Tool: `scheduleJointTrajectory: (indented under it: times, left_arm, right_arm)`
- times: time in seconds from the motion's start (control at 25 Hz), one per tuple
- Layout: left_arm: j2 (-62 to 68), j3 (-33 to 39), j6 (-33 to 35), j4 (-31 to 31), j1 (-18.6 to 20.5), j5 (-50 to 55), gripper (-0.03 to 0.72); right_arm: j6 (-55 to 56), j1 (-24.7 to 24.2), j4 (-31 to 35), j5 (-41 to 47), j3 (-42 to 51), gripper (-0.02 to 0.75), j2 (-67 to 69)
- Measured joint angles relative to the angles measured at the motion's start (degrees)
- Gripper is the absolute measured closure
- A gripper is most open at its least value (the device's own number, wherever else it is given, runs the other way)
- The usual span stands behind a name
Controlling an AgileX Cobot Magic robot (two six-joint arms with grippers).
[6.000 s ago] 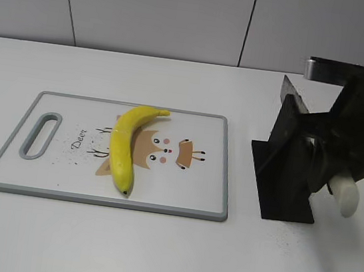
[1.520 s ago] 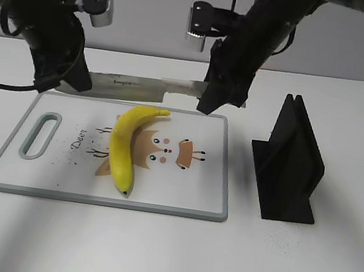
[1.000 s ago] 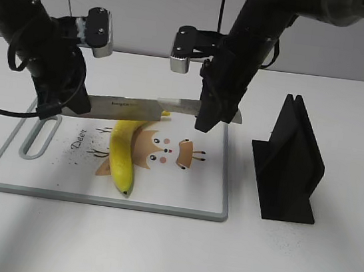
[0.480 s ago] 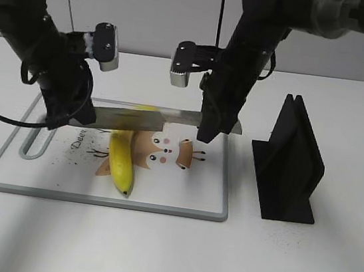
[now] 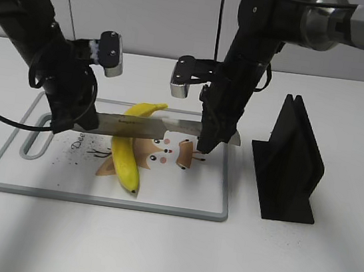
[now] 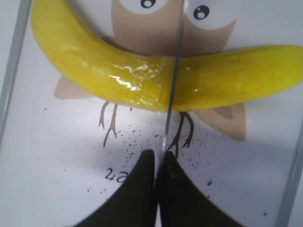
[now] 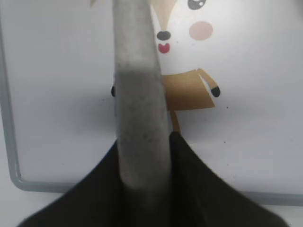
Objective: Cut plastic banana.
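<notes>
The yellow plastic banana (image 5: pixel 125 159) lies on the white cutting board (image 5: pixel 9 170). A knife (image 5: pixel 144 126) lies level across the banana's upper half, with its edge pressed into it. My left gripper (image 5: pixel 76 121) is shut on the blade's left end. My right gripper (image 5: pixel 207 139) is shut on the knife's pale handle at the right. In the left wrist view the blade (image 6: pixel 174 85) is edge-on and sinks into the banana (image 6: pixel 99 71), with my gripper (image 6: pixel 158 158) closed on it. In the right wrist view my gripper (image 7: pixel 142 142) clamps the grey handle (image 7: pixel 138 85).
A black knife stand (image 5: pixel 291 165) stands on the table right of the board. The board has a handle slot (image 5: pixel 36 144) at its left end and a deer picture (image 5: pixel 173 151) in the middle. The white table (image 5: pixel 166 255) lies in front.
Both arms have lowered the knife from above the board's far edge onto the banana. The banana has turned a little; its near tip has shifted right.
</notes>
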Motion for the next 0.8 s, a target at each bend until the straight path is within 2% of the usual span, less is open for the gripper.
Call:
scheduleJointTrajectory:
  times: [0.8]
  left_arm:
    - [0.4,-0.1,0.0,-0.5,0.1,0.2,0.701]
  right_arm:
    - [0.1,-0.1,0.2,0.0,-0.2,0.535,0.1]
